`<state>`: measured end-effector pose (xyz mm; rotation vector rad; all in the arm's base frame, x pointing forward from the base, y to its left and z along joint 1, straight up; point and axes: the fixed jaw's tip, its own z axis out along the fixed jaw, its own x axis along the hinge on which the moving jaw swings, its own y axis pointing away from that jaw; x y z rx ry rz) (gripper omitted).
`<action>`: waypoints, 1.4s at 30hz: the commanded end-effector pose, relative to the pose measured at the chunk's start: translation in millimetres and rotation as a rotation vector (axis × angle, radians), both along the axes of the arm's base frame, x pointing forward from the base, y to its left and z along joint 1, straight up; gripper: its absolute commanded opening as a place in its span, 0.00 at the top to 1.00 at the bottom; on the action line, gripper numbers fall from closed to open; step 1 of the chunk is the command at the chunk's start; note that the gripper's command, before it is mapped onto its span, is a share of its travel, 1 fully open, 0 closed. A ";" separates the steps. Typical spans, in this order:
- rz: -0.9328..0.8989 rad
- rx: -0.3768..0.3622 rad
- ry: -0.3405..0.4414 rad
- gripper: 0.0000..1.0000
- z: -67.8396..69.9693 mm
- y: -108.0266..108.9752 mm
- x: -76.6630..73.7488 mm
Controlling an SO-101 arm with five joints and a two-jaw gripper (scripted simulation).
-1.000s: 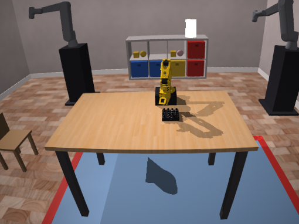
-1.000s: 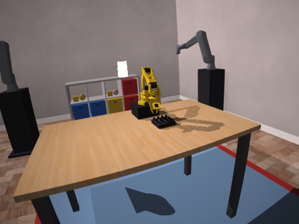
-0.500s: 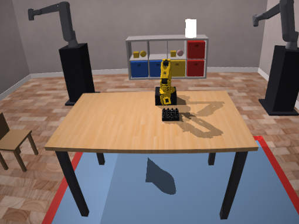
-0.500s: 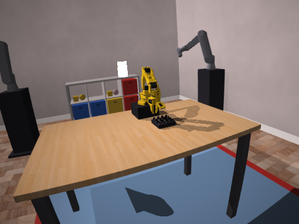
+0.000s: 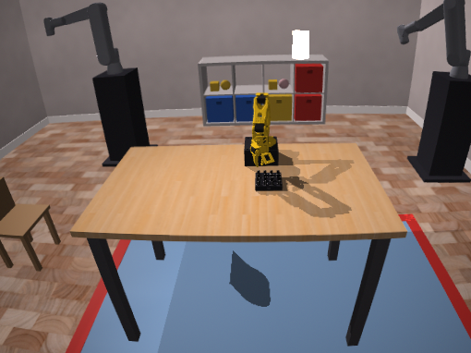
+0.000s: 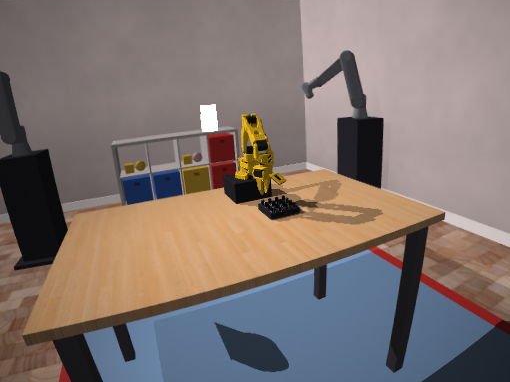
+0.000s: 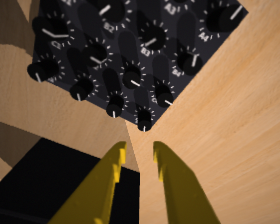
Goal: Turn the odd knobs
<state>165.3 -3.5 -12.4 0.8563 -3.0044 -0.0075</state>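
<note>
One box (image 5: 269, 188) (image 6: 279, 214) (image 7: 220, 45), upper half of wrist frame | gripper (image 5: 263, 164) (image 6: 270, 190) (image 7: 139, 145) open, empty | knobs likely small, slick: grip sides, twist gently

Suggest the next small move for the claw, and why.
I'd ease the claw toward the box, tips kept above the knobs. In the wrist view its tips are parted with nothing between them, and they appear short of the nearest corner knob, so no knob looks ready to turn.
</note>
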 end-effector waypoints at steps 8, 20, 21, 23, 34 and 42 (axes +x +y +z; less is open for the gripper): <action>0.019 0.001 -0.014 0.90 1.5 -0.2 -0.1; 0.019 0.001 -0.014 0.90 1.5 -0.2 -0.1; 0.019 0.001 -0.014 0.90 1.5 -0.2 -0.1; 0.019 0.001 -0.014 0.90 1.6 -0.2 0.4; 0.019 0.001 -0.014 0.90 2.8 -1.2 16.9; 0.019 0.001 -0.014 0.90 2.4 -2.7 40.5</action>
